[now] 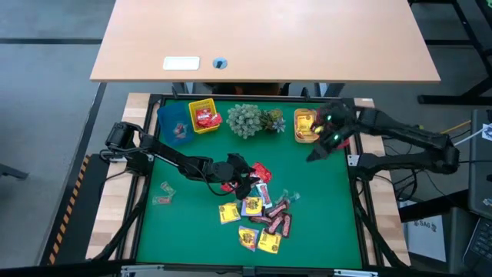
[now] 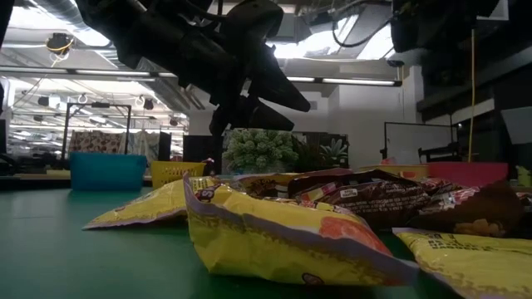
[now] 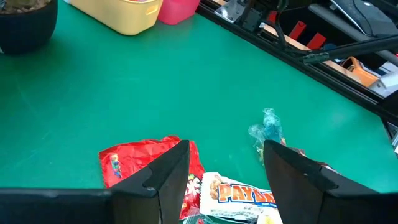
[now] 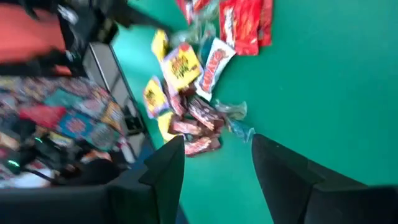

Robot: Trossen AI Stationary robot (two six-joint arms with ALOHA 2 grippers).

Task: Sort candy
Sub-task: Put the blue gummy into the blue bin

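The candy lies in a pile (image 1: pixel 257 211) on the green mat, near the middle: yellow packets (image 2: pixel 283 228), dark brown-red bars (image 1: pixel 278 223), a red packet (image 3: pixel 143 158) and a white packet (image 3: pixel 239 193). My left gripper (image 1: pixel 244 175) hangs open just above the pile's far end, its fingers standing over the red and the white packet (image 3: pixel 224 168). My right gripper (image 1: pixel 315 154) is open and empty, in the air in front of the orange bin (image 1: pixel 306 125), pointing down toward the pile (image 4: pixel 193 81).
Along the far edge stand a blue bin (image 1: pixel 178 123), a yellow bin (image 1: pixel 204 115) holding red sweets, a grey-green plant cluster (image 1: pixel 247 119) and a red bin (image 2: pixel 470 173). Two clear wrappers (image 1: pixel 163 192) lie apart at the left. A clear blue wrapper (image 3: pixel 267 127) lies beside the pile.
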